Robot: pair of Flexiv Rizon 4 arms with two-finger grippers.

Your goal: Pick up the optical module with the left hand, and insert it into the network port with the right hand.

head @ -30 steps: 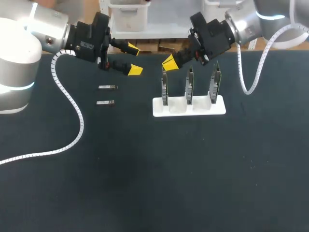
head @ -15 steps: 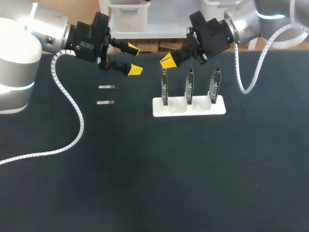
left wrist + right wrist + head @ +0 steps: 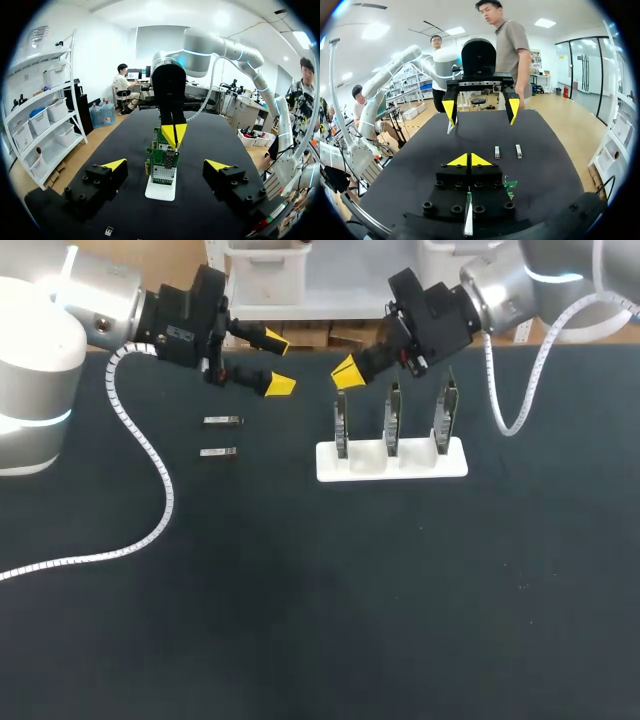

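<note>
Two small silver optical modules (image 3: 223, 421) (image 3: 217, 452) lie flat on the black table, left of the white stand (image 3: 392, 462). The stand holds three upright circuit boards (image 3: 393, 418) with the network ports. My left gripper (image 3: 278, 363) hangs open above and right of the modules, with nothing between its fingers. My right gripper (image 3: 348, 370) is shut and empty, just above the leftmost board (image 3: 341, 420). In the left wrist view the open left gripper (image 3: 165, 165) faces the boards (image 3: 162, 162) and the shut right gripper (image 3: 174, 134). The right wrist view shows its shut gripper (image 3: 469, 160), both modules (image 3: 496, 152) (image 3: 518, 150) and the left gripper (image 3: 481, 108) beyond.
A white coiled cable (image 3: 140, 455) from my left arm trails across the table's left side. Another cable (image 3: 505, 405) hangs from my right arm near the stand's right end. The table's near half is bare black mat (image 3: 350, 620).
My right gripper has shifted slightly to the left above the leftmost board, still shut. The left arm and the modules have not moved.
</note>
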